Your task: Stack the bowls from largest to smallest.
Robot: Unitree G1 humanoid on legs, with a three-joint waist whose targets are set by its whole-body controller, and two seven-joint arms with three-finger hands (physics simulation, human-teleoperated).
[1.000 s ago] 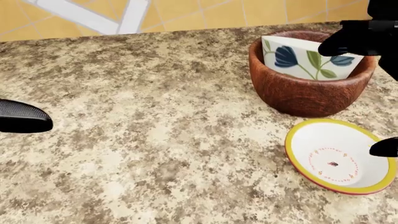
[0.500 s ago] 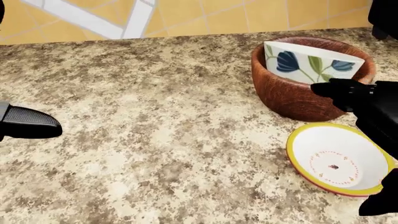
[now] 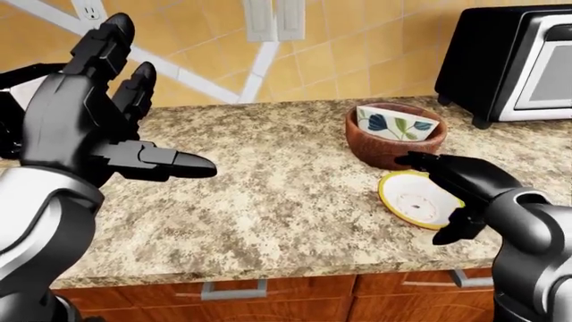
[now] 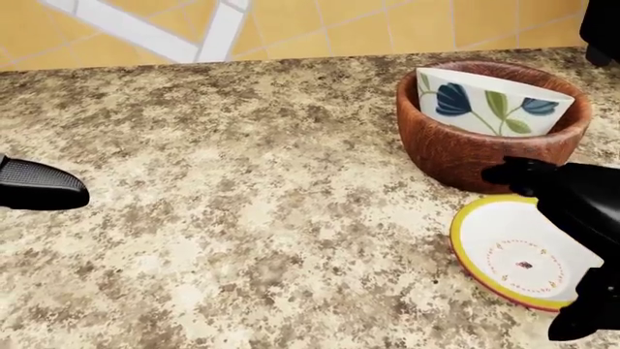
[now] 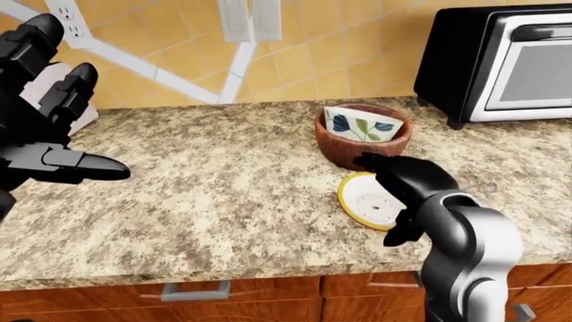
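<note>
A yellow-rimmed bowl [image 4: 518, 258] lies on the counter [image 4: 242, 196] between the right hand's [image 4: 567, 218] spread fingers [image 4: 514, 173]. The left hand [image 3: 89, 127] hangs open, well apart.

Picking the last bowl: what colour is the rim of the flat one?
Yellow rim, red outer edge, on the white bowl; clearest in the head view.

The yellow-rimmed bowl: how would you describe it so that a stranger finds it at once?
Start at the black toaster oven on the granite counter. Left of it stands a brown wooden bowl holding a blue-flowered bowl. Just below lies the yellow-rimmed bowl, alone, shallow and white inside.
</note>
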